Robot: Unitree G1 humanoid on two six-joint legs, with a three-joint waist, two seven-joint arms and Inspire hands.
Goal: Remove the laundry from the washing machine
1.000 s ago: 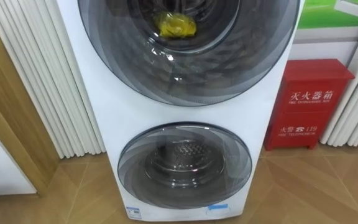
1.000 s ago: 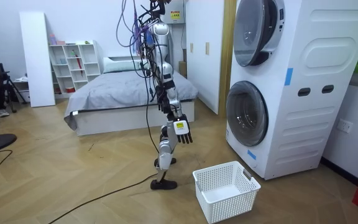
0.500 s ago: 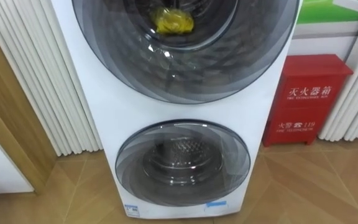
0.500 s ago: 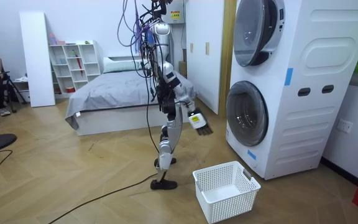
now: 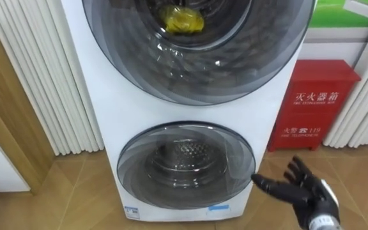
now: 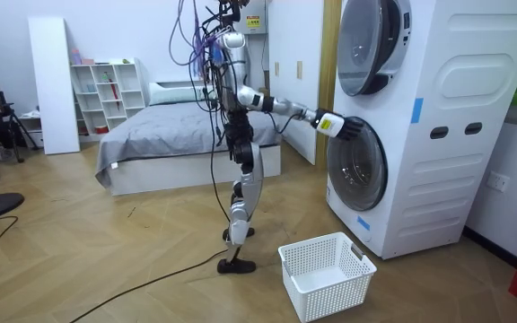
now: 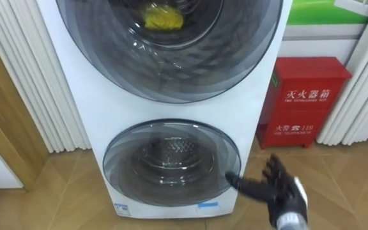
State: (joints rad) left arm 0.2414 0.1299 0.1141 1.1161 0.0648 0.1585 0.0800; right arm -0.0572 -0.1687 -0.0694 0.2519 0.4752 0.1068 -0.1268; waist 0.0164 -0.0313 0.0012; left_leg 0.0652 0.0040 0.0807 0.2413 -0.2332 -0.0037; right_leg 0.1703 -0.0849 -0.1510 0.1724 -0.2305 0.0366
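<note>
Right robot hand (image 5: 306, 193) sits in the lower right of the eye views, dark fingers spread and relaxed, holding nothing. Thumb tip lies just beside the right rim of the lower door (image 5: 185, 167); whether it touches cannot be told.

White washing machine (image 5: 107, 96) fills the centre of the frame as a stacked unit with two round glass doors. Yellow cloth (image 5: 183, 20) lies bunched behind the glass of the upper door (image 5: 235, 64), at top centre. Metal drum (image 5: 187, 156) shows behind the lower glass.

Red cabinet (image 5: 315, 105) stands on the floor at the right of the frame, just beside the machine. White slatted panels (image 5: 37, 76) run down the left.

Room view: the robot stands on the wooden floor facing the machine front, right arm stretched out level, hand at the upper edge of the lower door. White basket (image 6: 326, 274) sits on the floor at lower centre, near the machine's base. Bed (image 6: 178, 135) lies behind the robot, left of centre
</note>
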